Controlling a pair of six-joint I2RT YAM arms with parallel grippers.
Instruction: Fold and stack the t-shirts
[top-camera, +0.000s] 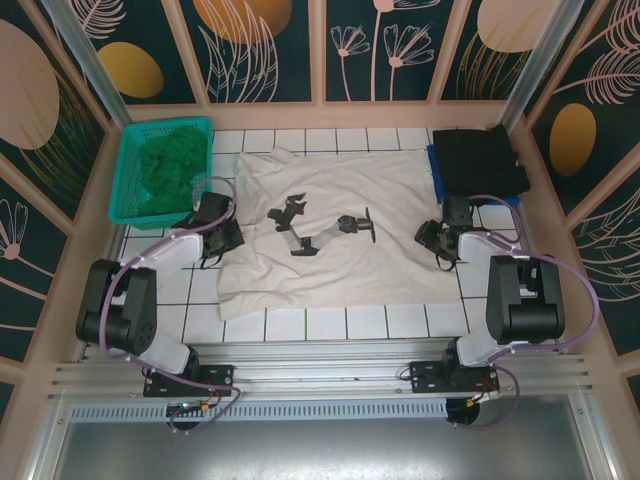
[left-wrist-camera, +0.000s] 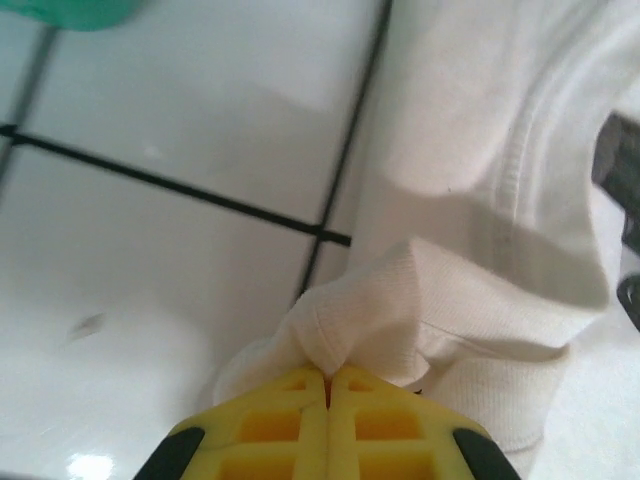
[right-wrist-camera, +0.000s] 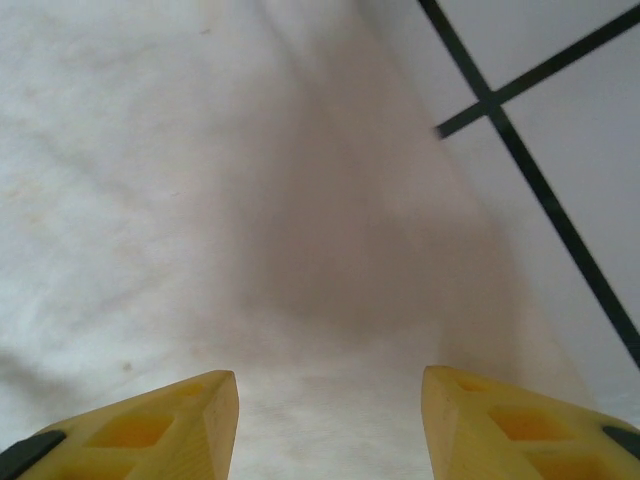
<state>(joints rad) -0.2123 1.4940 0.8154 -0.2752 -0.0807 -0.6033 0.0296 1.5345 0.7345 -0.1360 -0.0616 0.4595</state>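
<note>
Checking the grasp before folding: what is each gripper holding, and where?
The left gripper pinches the cream shirt at a bunched fold on its left edge. The right gripper is open, holding nothing.

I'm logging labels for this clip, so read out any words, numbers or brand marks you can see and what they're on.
No readable text in any view.
The cream-white t-shirt carries a dark print, but it shows shapes, no letters I can make out.
The teal basket and the black t-shirt bear no visible writing.
</note>
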